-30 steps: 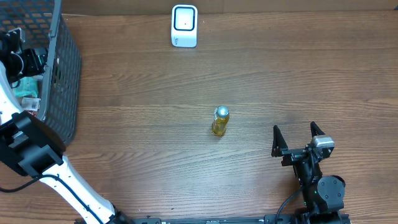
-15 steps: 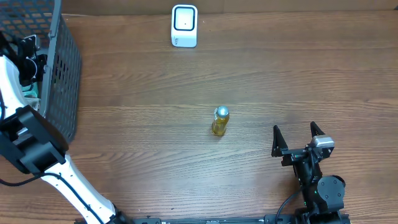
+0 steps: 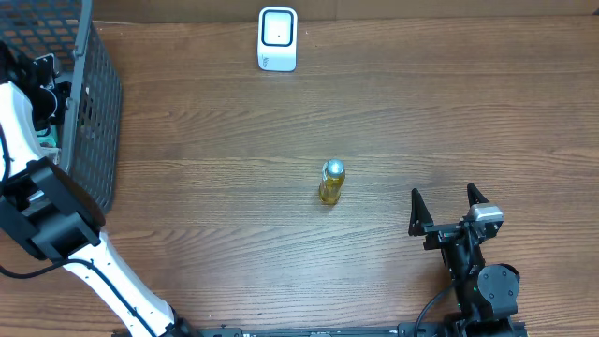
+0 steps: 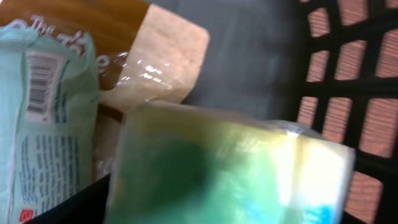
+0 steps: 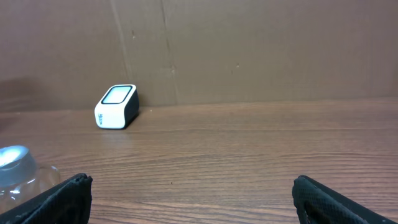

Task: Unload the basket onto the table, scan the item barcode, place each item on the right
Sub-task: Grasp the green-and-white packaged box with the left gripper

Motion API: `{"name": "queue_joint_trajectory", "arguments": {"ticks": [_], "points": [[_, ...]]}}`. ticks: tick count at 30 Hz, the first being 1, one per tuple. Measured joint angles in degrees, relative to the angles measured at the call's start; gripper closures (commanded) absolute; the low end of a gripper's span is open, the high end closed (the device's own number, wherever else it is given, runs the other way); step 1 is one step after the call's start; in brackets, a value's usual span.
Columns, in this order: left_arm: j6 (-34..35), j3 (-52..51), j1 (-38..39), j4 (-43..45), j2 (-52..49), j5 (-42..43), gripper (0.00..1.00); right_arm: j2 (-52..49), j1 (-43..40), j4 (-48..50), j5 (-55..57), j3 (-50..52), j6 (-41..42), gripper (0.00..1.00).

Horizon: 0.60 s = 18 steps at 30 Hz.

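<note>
The mesh basket (image 3: 98, 103) holds a pale green barcoded packet (image 4: 43, 124), a brown bag (image 4: 155, 56) and a wrapped green-yellow block (image 4: 236, 168) — the block sits between the fingers of the left gripper (image 4: 211, 208), whether gripped I cannot tell. The right gripper (image 3: 442, 208) — spread wide, empty — is well apart from the scanner (image 3: 278, 39).

basket (image 3: 94, 103) at left edge, scanner (image 3: 278, 39) behind bottle (image 3: 331, 182)
</note>
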<state>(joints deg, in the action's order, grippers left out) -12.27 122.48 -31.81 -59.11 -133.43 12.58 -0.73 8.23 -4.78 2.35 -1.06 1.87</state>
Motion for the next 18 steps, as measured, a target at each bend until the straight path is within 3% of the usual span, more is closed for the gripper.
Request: {"name": "queue_joint_trajectory", "arguments": {"ticks": [18], "points": [[3.1,-1.3,0.3,0.9,0.0,-2.6,0.18,0.0,0.0,0.0,0.0,0.0,0.0,0.00]]}}
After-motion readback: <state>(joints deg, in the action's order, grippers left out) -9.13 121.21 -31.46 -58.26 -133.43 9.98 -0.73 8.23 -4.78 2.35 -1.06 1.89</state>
